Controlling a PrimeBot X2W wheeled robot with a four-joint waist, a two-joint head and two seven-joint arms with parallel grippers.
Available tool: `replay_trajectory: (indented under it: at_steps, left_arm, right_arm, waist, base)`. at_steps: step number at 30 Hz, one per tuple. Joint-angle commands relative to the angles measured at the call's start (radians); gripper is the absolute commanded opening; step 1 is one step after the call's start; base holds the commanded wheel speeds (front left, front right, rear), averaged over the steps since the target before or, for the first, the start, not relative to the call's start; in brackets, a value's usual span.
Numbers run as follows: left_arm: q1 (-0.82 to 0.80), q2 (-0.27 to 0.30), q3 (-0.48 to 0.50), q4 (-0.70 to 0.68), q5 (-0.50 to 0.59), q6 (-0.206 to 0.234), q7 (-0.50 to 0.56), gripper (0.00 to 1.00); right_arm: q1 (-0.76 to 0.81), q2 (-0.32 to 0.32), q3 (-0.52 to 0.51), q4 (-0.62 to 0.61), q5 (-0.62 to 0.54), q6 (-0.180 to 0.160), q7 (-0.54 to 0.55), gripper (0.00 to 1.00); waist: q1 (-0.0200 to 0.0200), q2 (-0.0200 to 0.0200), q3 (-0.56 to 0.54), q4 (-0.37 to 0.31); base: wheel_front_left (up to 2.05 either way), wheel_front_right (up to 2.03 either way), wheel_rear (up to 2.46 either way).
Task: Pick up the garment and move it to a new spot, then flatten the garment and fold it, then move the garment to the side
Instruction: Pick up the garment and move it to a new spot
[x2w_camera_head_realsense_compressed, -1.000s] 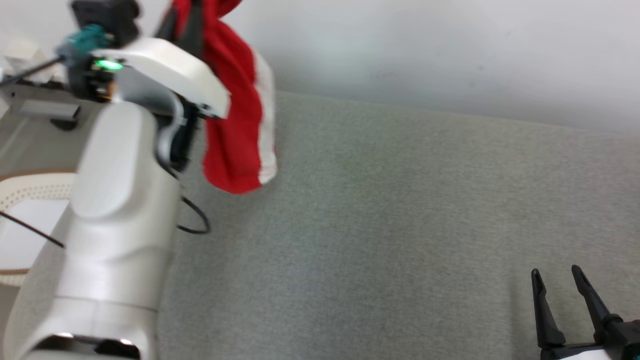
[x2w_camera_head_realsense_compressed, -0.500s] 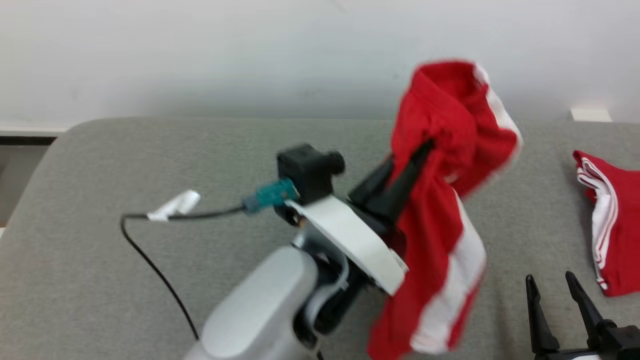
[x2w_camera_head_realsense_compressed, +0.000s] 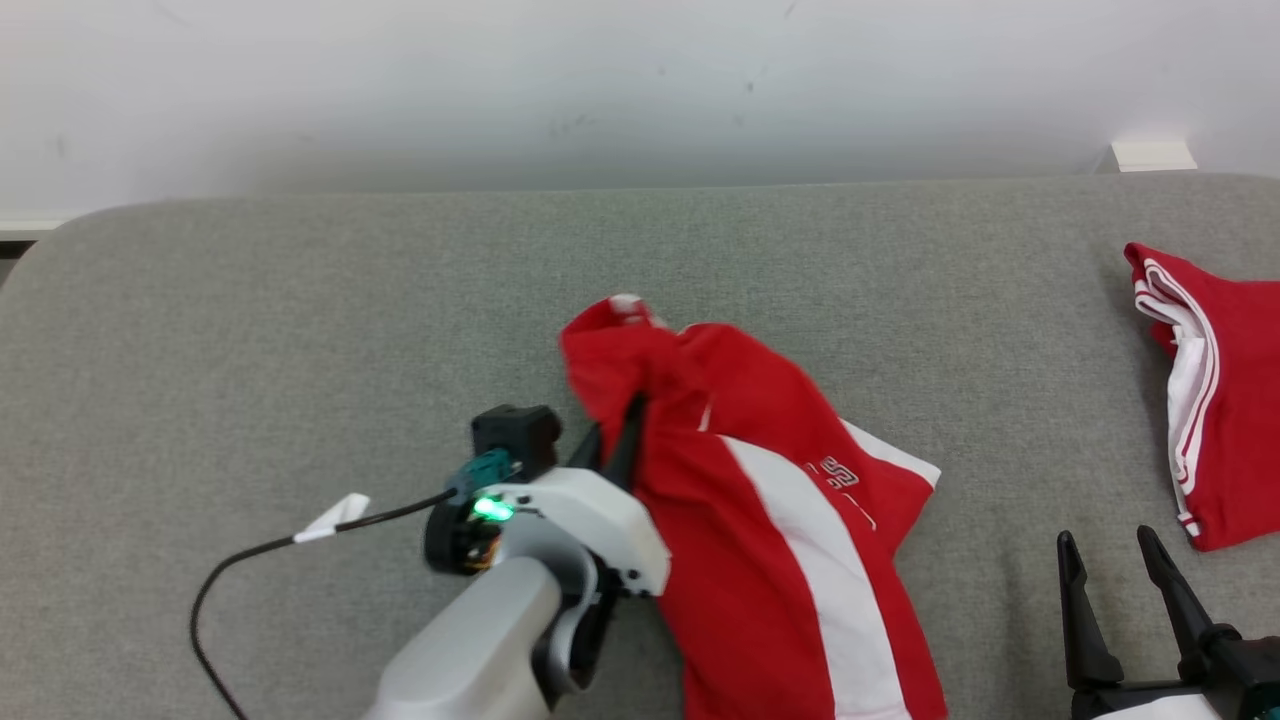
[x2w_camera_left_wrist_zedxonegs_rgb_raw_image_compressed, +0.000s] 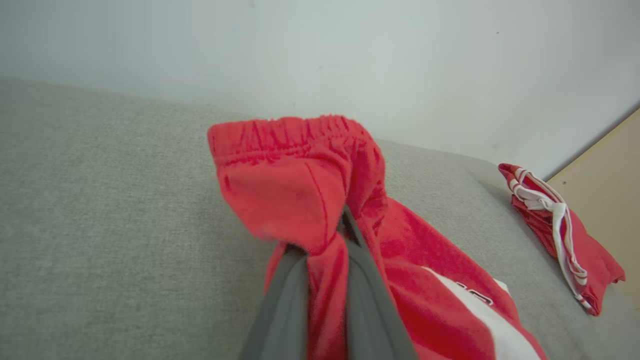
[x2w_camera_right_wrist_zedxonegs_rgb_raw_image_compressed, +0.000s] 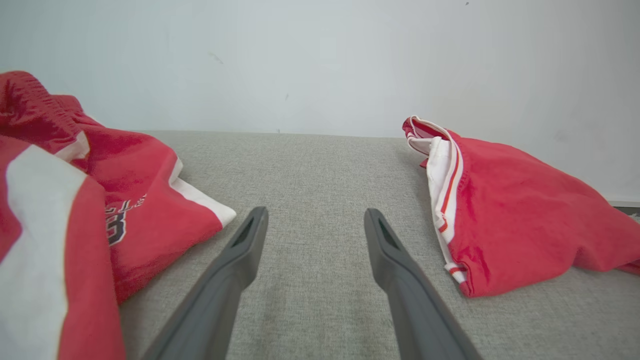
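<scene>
Head view: garment's (x2w_camera_head_realsense_compressed: 740, 440) long axis runs diagonally, waistband (x2w_camera_head_realsense_compressed: 605, 335) pointing upper-left.

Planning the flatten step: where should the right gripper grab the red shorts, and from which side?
Probably the white-edged hem corner: it juts out flat from the shorts toward the open right gripper, opposite the waistband pinched by the left gripper. Come in low from the right.

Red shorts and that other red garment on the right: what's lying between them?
Just bare grey cushion, seen in the right wrist view; the open right pincer points into that gap between the shorts and the other garment.
</scene>
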Motion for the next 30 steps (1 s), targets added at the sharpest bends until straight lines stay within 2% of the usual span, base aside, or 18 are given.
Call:
replay_trajectory:
  at_steps: [1, 4, 5, 7, 8, 13, 22, 30]
  left_arm:
    - [0.01, 0.012, 0.013, 0.032, 0.012, 0.005, -0.007, 0.0]
    - [0.031, 0.023, 0.032, 0.121, 0.03, 0.009, -0.015, 0.0]
    - [0.037, 0.022, 0.043, 0.14, 0.03, 0.007, -0.017, 0.1]
    - [0.043, 0.023, 0.056, 0.157, 0.061, 0.003, -0.017, 0.49]
    - [0.054, 0.021, 0.067, 0.157, 0.069, -0.004, -0.017, 1.0]
    - [0.116, 0.022, 0.133, 0.104, 0.159, -0.006, -0.017, 1.0]
    - [0.363, 0.097, 0.298, -0.21, 0.413, 0.03, -0.016, 1.0]
    - [0.604, 0.116, 0.418, -0.376, 0.564, -0.008, -0.016, 1.0]
  right_arm:
    - [-0.01, -0.001, -0.004, -0.002, -0.002, -0.003, -0.003, 1.0]
    - [-0.006, 0.001, -0.011, 0.004, -0.004, -0.003, -0.003, 1.0]
    - [-0.004, 0.001, -0.012, 0.006, -0.005, -0.003, -0.003, 1.0]
    - [0.0, 0.002, -0.014, 0.013, -0.007, -0.003, -0.003, 1.0]
    - [0.002, 0.003, -0.014, 0.016, -0.007, -0.003, -0.003, 1.0]
    - [0.015, 0.004, -0.014, 0.024, -0.006, -0.003, -0.003, 1.0]
    - [0.065, 0.0, -0.045, 0.012, 0.001, -0.003, -0.003, 1.0]
    - [0.117, 0.007, -0.093, 0.013, 0.005, -0.003, -0.003, 1.0]
  waist:
    - [0.0, -0.0001, 0.001, 0.004]
    - [0.0, -0.0001, -0.001, 0.017]
    - [0.0, -0.0001, -0.003, 0.022]
    - [0.0, -0.0001, -0.011, 0.033]
    - [0.0, -0.0001, -0.016, 0.039]
    - [0.0, -0.0001, -0.051, 0.06]
    - [0.0, -0.0001, -0.137, 0.08]
    - [0.0, -0.0001, -0.192, 0.087]
  base:
    - [0.0, 0.0, 0.0]
    - [0.0, 0.0, 0.0]
    - [0.0, 0.0, 0.0]
    - [0.0, 0.0, 0.0]
    - [0.0, 0.0, 0.0]
    - [0.0, 0.0, 0.0]
    - [0.0, 0.0, 0.0]
    - [0.0, 0.0, 0.0]
